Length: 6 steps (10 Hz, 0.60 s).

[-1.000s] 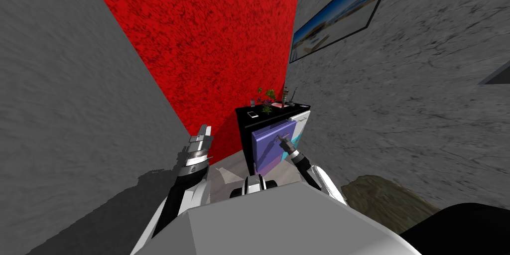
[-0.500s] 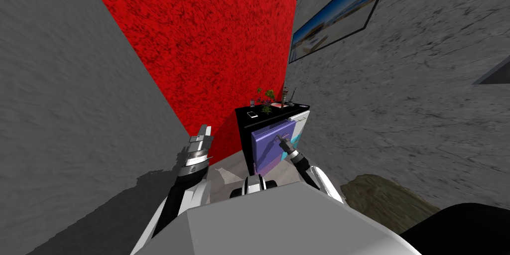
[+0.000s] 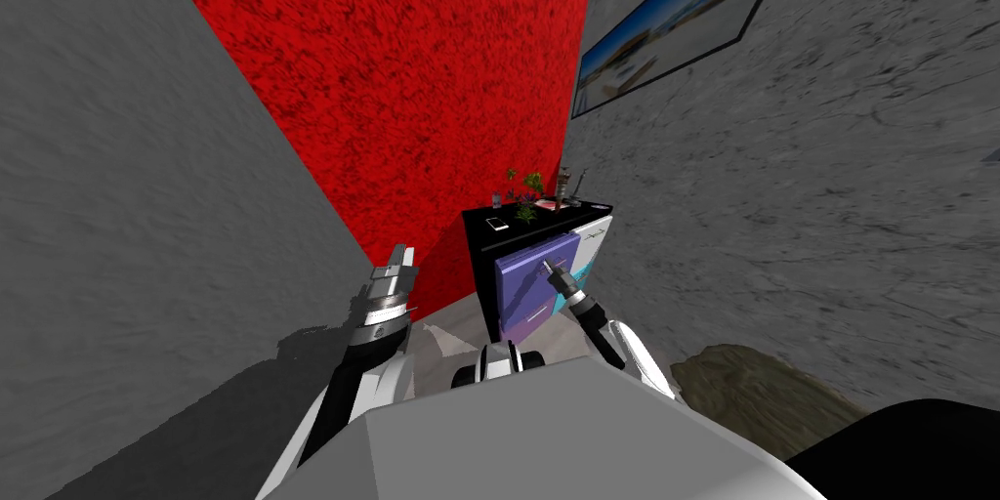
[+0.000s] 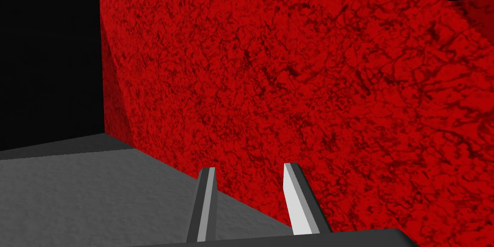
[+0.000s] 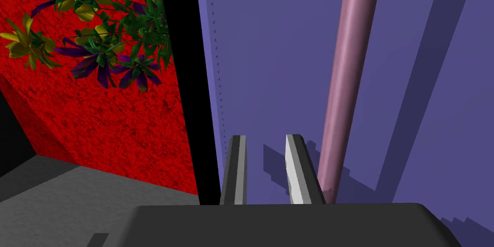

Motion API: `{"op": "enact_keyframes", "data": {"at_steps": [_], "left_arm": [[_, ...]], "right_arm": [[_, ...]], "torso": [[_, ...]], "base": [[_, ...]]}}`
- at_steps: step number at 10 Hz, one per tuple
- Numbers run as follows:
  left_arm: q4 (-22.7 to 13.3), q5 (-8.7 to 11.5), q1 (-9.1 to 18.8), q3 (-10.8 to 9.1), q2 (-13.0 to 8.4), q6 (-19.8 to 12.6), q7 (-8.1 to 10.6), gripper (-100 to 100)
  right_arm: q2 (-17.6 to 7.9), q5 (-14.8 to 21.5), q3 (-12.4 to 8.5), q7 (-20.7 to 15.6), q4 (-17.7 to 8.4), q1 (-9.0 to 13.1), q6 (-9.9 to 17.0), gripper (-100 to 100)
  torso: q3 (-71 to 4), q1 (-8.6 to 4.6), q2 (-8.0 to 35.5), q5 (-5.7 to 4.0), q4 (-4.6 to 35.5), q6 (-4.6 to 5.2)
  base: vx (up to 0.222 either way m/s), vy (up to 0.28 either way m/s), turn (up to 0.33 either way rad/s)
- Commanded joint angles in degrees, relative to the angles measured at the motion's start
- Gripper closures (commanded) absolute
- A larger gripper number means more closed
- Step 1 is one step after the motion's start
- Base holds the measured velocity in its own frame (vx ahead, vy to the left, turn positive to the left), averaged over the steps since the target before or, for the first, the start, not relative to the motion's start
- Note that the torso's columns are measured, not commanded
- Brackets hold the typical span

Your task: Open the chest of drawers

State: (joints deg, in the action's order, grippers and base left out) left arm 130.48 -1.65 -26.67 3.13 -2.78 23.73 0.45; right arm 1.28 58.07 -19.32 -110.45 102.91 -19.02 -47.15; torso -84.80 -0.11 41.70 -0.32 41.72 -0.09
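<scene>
The chest of drawers (image 3: 485,255) is black and stands in the corner ahead. Its purple drawer front (image 3: 527,287) juts out from the body; a white and teal front (image 3: 593,235) lies beyond it. My right gripper (image 3: 548,270) is at the purple front (image 5: 270,41), fingers open with nothing between them. The pinkish bar handle (image 5: 345,80) runs just beside one fingertip, outside the pair. My left gripper (image 3: 400,258) is raised at my left, away from the chest, pointing at the red wall, its fingers (image 4: 208,186) open and empty.
Small plants (image 3: 528,184) and a flat white item (image 3: 497,225) sit on the chest's top. A red wall (image 3: 410,84) is behind it. The grey wall on the right carries a framed picture (image 3: 674,25). A brown rug (image 3: 762,396) lies at the lower right.
My head view has shifted slightly. The right gripper stays at the purple drawer front and the left arm holds still.
</scene>
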Motion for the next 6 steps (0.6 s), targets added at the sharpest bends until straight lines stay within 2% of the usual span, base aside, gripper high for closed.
{"op": "enact_keyframes", "data": {"at_steps": [1, 2, 4, 5, 6], "left_arm": [[0.0, 0.0, 0.0, 0.0, 0.0, 0.0, 0.0, 0], [0.0, 0.0, 0.0, 0.0, 0.0, 0.0, 0.0, 0], [0.0, 0.0, 0.01, -0.01, -0.01, 0.0, 0.0, 0], [-0.01, 0.0, 0.01, -0.01, -0.01, 0.0, 0.0, 0], [-0.01, 0.0, 0.01, -0.01, -0.01, 0.0, 0.0, 0]], "right_arm": [[-0.64, 0.11, -0.15, 0.96, 0.71, 0.26, 0.78, -100], [0.0, 0.14, 0.0, 0.11, -0.61, -0.48, 0.13, 100], [1.07, -0.32, 0.09, -1.55, -1.77, -0.91, -1.41, 100], [0.59, -0.24, 0.04, -0.67, -0.91, -0.48, -0.76, 100], [-2.18, -0.18, 0.05, -0.73, -0.89, -0.49, -0.85, -100]], "torso": [[0.05, -0.08, 0.09, -0.01, 0.02, 0.04], [0.12, -0.19, 0.22, -0.05, 0.05, 0.02], [0.33, -0.1, 0.73, 0.21, 0.54, 0.09], [0.35, -0.03, 0.68, 0.16, 0.42, 0.09], [0.19, 0.08, 0.46, 0.24, 0.44, 0.09]], "base": [[0.03, 0.021, -0.009], [-0.014, -0.017, -0.01], [-0.054, -0.044, -0.016], [-0.026, -0.022, 0.0], [-0.012, 0.002, 0.008]]}}
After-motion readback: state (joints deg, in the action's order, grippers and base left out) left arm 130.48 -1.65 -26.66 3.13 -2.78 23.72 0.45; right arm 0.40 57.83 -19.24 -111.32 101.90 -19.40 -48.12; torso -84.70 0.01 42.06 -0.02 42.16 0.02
